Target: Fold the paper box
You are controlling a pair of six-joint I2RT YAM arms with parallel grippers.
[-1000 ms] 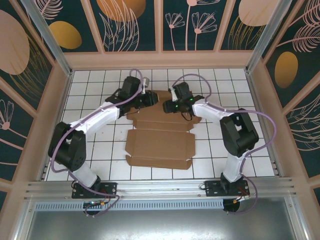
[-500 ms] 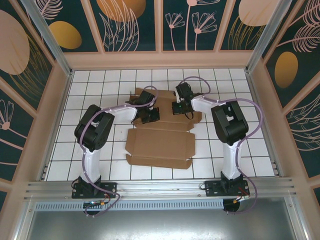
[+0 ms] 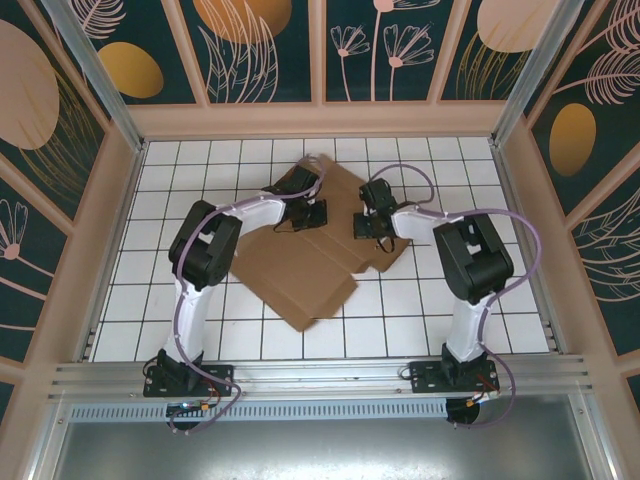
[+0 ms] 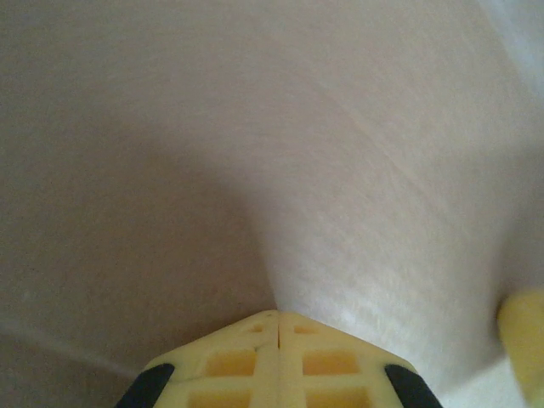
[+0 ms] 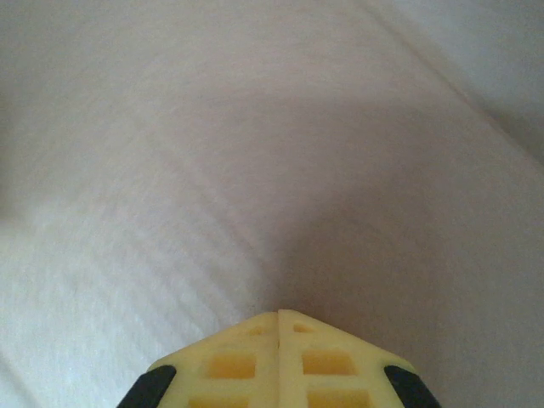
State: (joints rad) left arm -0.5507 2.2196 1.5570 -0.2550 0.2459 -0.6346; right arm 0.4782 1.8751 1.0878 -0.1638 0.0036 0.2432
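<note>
Barely begun: the paper box (image 3: 296,278) lies nearly flat, walls unraised, while the left gripper (image 3: 308,213) and right gripper (image 3: 367,224), jaws together, rest on its far half.

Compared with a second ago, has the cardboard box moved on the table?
Yes. The paper box lay square to the tile lines then; now it sits turned askew to them, one corner pointing at the near rail.

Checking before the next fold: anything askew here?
The paper box lies skewed, edges diagonal to the tiles, one corner toward the near side. Left gripper and right gripper, both shut, sit on its far part.
</note>
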